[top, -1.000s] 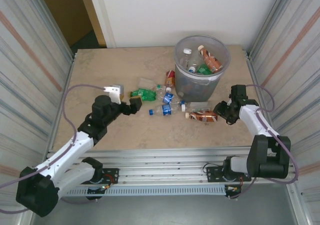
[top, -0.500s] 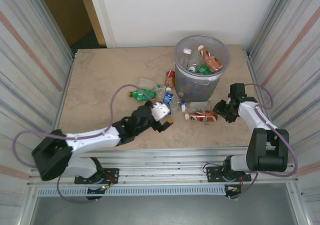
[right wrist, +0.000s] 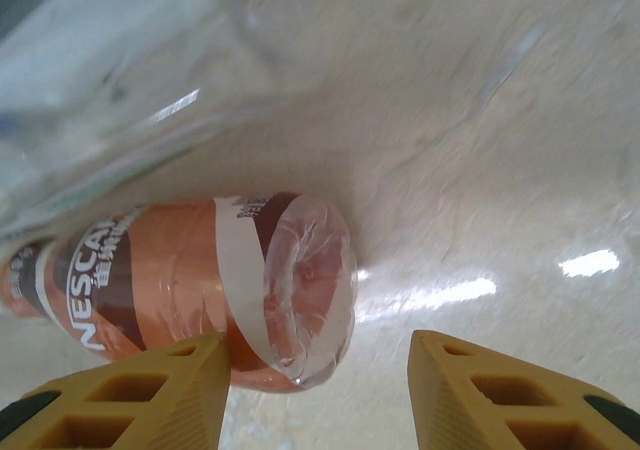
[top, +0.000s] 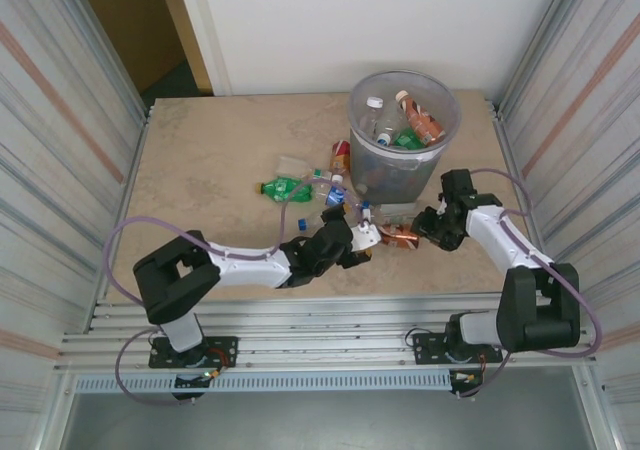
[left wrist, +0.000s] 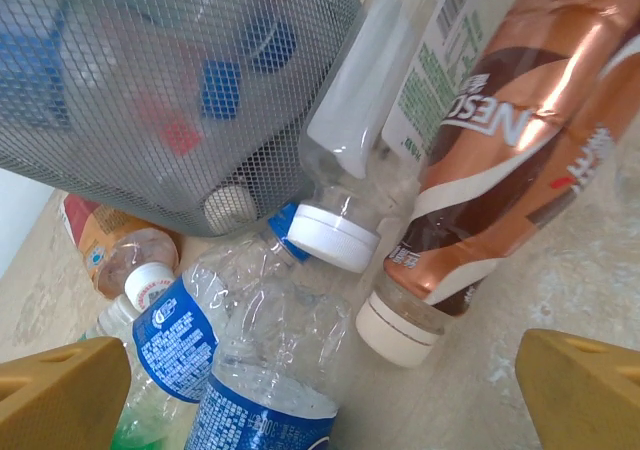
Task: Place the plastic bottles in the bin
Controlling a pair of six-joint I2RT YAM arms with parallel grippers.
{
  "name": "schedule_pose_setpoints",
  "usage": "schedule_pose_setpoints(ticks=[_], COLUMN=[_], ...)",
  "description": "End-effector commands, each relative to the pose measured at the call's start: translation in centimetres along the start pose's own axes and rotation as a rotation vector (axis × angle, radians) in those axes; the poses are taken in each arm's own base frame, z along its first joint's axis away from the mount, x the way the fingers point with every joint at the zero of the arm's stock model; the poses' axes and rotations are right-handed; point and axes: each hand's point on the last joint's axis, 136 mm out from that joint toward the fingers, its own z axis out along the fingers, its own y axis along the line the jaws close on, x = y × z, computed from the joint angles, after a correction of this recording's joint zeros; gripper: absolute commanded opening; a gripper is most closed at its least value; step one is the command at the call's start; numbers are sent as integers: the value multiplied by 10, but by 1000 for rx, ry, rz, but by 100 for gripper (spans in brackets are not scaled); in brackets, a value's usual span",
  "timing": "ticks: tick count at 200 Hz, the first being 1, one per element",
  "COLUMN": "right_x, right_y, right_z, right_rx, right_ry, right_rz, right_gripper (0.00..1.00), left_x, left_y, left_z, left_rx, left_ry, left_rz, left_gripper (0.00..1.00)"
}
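We see the bin (top: pixel 390 175) at the back of the tabletop (top: pixel 210 150), a little right of centre. It is grey mesh and holds a white-capped clear bottle (top: pixel 374 112), an orange-capped brown bottle (top: pixel 421 120) and something green (top: pixel 405 141). More bottles lie on the tabletop at its foot. A red-labelled bottle (top: pixel 341 156) rests against the bin's wall, a green bottle (top: pixel 285 186) lies further left, and a clear blue-labelled bottle (left wrist: pixel 262 415) lies nearer us. A copper-labelled bottle (top: pixel 397 235) lies on its side just in front of the bin, between the two arms.

The left pincer (left wrist: pixel 320 355) is spread wide and grips nothing. The blue-labelled bottle sits in its gap, and the copper-labelled bottle's white cap (left wrist: pixel 398 328) is just ahead. The right pincer (right wrist: pixel 315 350) is open too, facing that bottle's base, which is just ahead of the fingertips. One finger (right wrist: pixel 130 390) overlaps the bottle's edge, and we cannot tell whether it touches.
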Motion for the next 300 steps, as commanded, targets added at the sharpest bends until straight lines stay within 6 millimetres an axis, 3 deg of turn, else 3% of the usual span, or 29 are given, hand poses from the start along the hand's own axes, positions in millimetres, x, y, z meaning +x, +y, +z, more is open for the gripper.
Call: schedule_pose_setpoints(ticks=[1, 34, 84, 129, 170, 242, 300], right_x=[17, 24, 0, -31, -40, -6, 34], right_y=[7, 22, 43, 61, 66, 46, 54], right_z=[-11, -18, -29, -11, 7, 23, 25], right_rx=[-1, 4, -15, -45, -65, -32, -29], right_ry=[42, 48, -53, -158, -197, -70, 34], right_rz=[-1, -84, -197, -302, -323, -304, -360], right_gripper=[50, 57, 67, 84, 87, 85, 80], left_x=[-1, 11, 20, 24, 26, 37, 44], left_y=[11, 5, 6, 10, 13, 17, 24], left_z=[5, 13, 20, 20, 21, 27, 29], left_rx=[-61, -61, -96, -116, -122, -138, -158], left_ry=[13, 45, 72, 78, 81, 121, 150], left_rz=[-32, -40, -67, -101, -120, -189, -224], left_gripper=[99, 99, 99, 99, 99, 99, 99])
